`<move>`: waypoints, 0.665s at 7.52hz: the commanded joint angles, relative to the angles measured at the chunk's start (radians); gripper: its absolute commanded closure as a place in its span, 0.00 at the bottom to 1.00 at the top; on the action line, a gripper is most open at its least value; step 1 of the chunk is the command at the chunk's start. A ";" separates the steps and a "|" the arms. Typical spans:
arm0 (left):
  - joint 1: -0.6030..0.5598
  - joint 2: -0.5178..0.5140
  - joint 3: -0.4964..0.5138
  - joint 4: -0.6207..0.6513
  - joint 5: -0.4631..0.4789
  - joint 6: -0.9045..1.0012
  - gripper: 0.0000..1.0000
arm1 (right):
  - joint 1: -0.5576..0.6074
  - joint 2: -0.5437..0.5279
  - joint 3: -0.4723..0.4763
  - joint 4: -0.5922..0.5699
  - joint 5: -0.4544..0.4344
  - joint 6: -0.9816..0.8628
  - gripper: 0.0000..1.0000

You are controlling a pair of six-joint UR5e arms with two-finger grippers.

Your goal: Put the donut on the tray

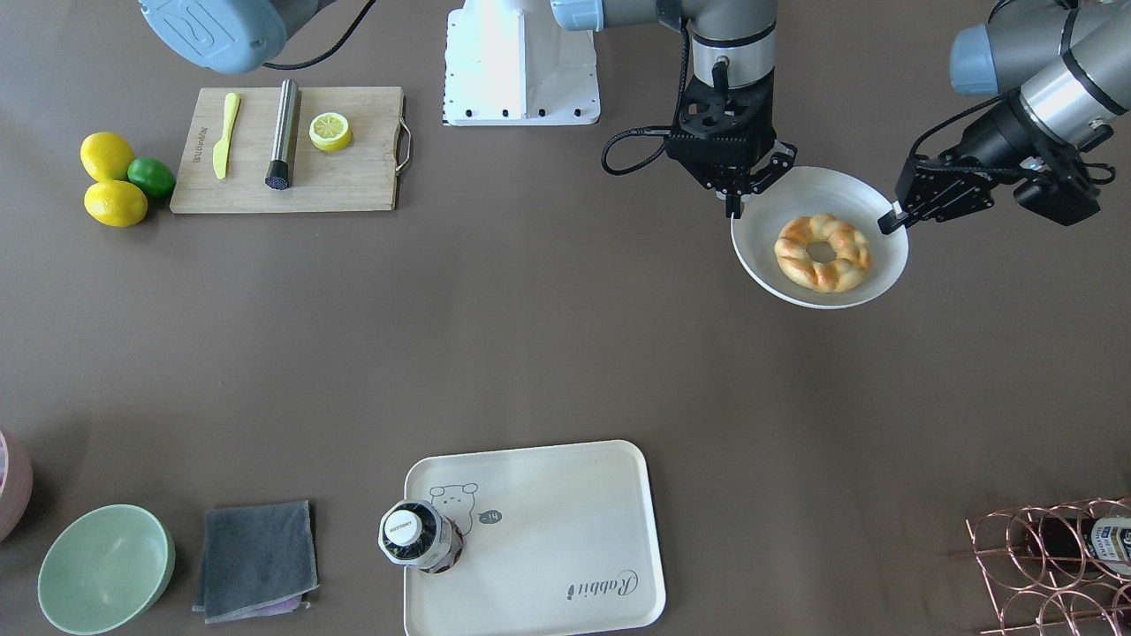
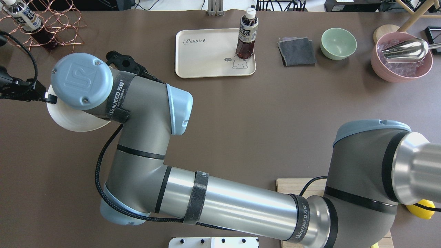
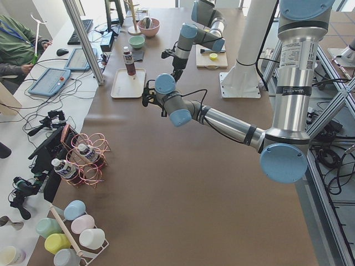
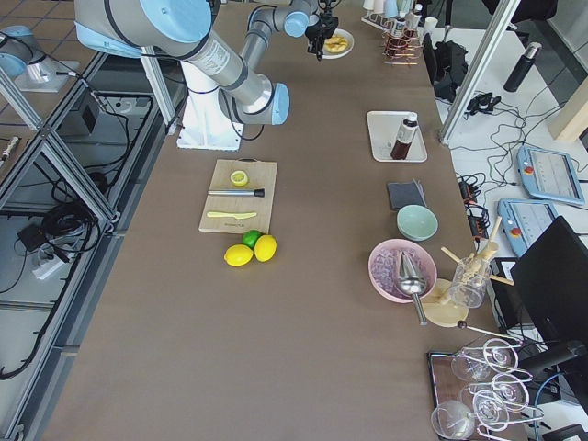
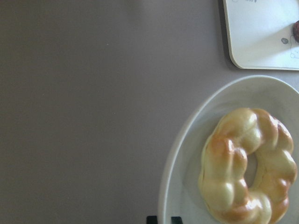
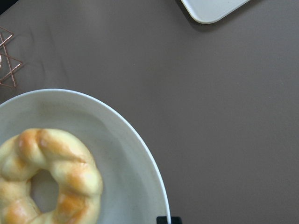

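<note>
The donut [image 1: 822,252], a golden twisted ring, lies in a round white plate [image 1: 848,190] on the robot's left side of the table. My left gripper [image 1: 888,221] is closing on the plate's rim on one side. My right gripper [image 1: 733,205] has reached across and is shut on the opposite rim. Both wrist views show the donut [image 5: 247,168] [image 6: 46,177] and the rim [image 5: 187,154] [image 6: 126,154] between the fingertips. The cream tray [image 1: 565,530] with "Rabbit" script lies at the far middle, well apart. In the overhead view my right arm hides the donut.
A dark tea bottle [image 1: 415,534] stands on the tray's bear corner. A copper wire rack [image 1: 1051,565] with bottles is beyond the plate. A cutting board [image 1: 353,177], lemons, a green bowl [image 1: 106,565] and a grey cloth [image 1: 256,556] lie on the robot's right side.
</note>
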 commanded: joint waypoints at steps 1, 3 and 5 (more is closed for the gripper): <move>-0.001 0.001 0.001 0.001 0.001 -0.002 1.00 | 0.002 0.000 0.006 0.002 0.001 -0.028 1.00; -0.001 -0.002 0.007 0.007 0.000 -0.005 1.00 | 0.008 -0.007 0.008 0.002 0.001 -0.034 0.00; -0.001 -0.006 0.019 0.007 -0.002 -0.006 1.00 | 0.018 -0.017 0.033 0.000 0.012 -0.045 0.00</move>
